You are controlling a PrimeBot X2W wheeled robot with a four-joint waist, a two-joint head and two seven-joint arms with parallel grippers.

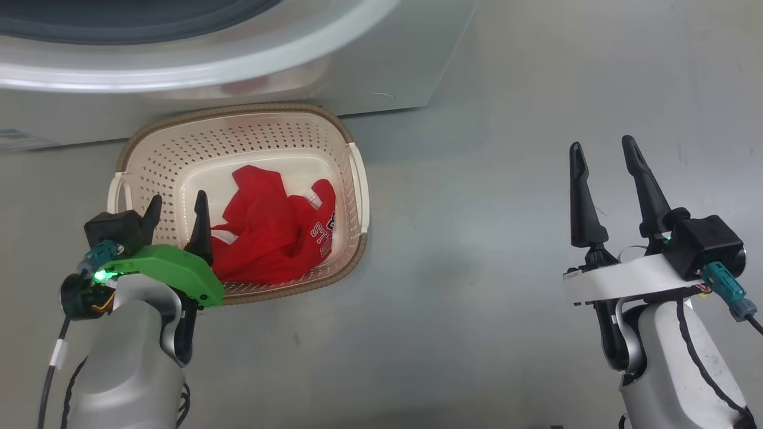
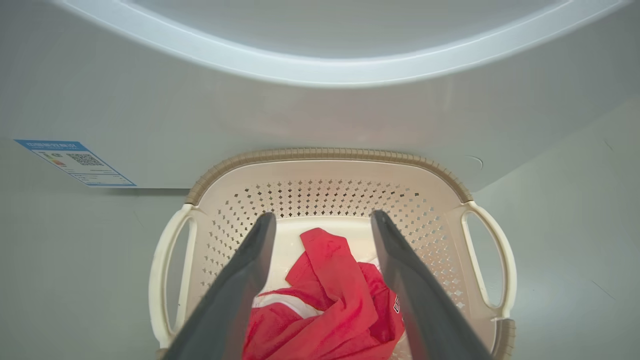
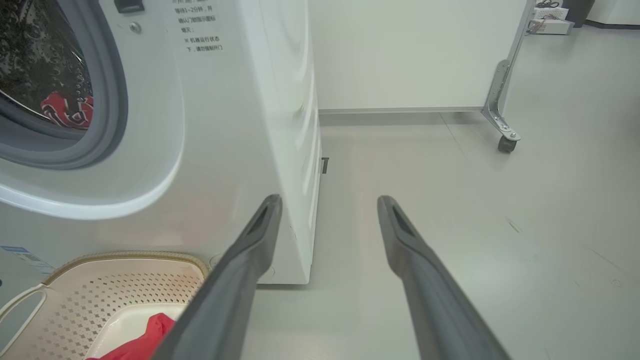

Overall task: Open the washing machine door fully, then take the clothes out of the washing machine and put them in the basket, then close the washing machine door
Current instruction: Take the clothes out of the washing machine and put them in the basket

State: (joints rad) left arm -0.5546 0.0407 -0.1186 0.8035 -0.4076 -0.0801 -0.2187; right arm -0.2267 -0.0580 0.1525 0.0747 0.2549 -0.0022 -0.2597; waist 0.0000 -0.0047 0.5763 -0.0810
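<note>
Head view is showing the left tool [image 1: 179, 198] hanging over the near left corner of the basket [image 1: 179, 149], fingers spread wide and gripping nothing. The clothes [image 1: 268, 232], red with white trim and dark lettering, are lying crumpled on the basket's bottom, bunched toward the near side, just beside the tool's inner finger. The basket is sitting on the floor [image 1: 477, 268] right up against the front of the washing machine [image 1: 387, 71]. Left wrist view is looking down between the two dark fingers straight onto the red fabric, with the machine's blue label [image 2: 75, 162] off to the side. The right tool [image 1: 602, 144] is hovering well apart from the basket over bare floor, also released and holding nothing. Right wrist view is catching the machine's grey-rimmed port standing open, and another red piece [image 3: 65, 112] is sitting inside the steel drum [image 3: 35, 60]. A wheeled metal frame's caster [image 3: 505, 142] is showing further back.
</note>
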